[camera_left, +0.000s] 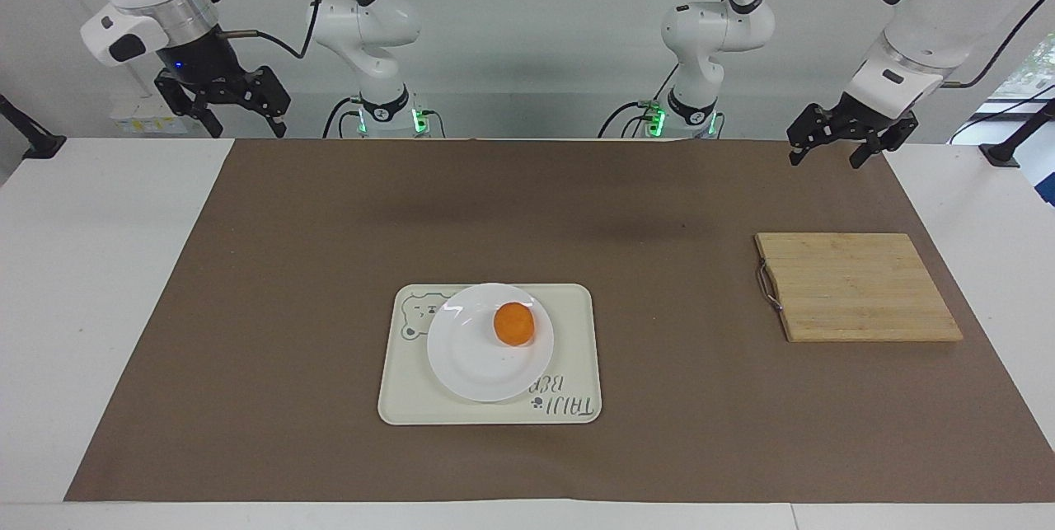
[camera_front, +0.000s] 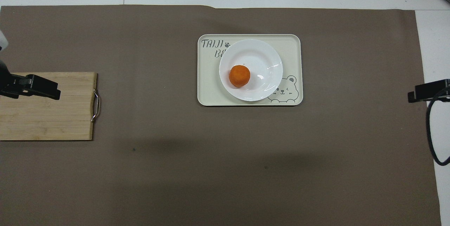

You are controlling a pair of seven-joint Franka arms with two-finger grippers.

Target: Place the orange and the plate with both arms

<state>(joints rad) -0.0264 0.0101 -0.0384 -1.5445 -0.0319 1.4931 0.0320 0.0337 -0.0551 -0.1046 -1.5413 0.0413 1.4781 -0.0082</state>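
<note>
The orange (camera_left: 514, 324) (camera_front: 239, 76) lies on the white plate (camera_left: 474, 369) (camera_front: 262, 55), off-centre toward the left arm's end. The plate sits on a cream bear-print tray (camera_left: 404, 402) (camera_front: 207, 94) midway between the arms on the brown mat. My right gripper (camera_left: 247, 133) (camera_front: 418, 94) is open and empty, raised over the mat's edge at the right arm's end. My left gripper (camera_left: 825, 161) (camera_front: 49, 90) is open and empty, raised at the left arm's end above the cutting board area. Neither gripper touches anything.
A wooden cutting board (camera_left: 857, 287) (camera_front: 45, 120) with a metal handle lies on the brown mat (camera_left: 659, 431) at the left arm's end. White tabletop (camera_left: 82, 266) borders the mat at both ends.
</note>
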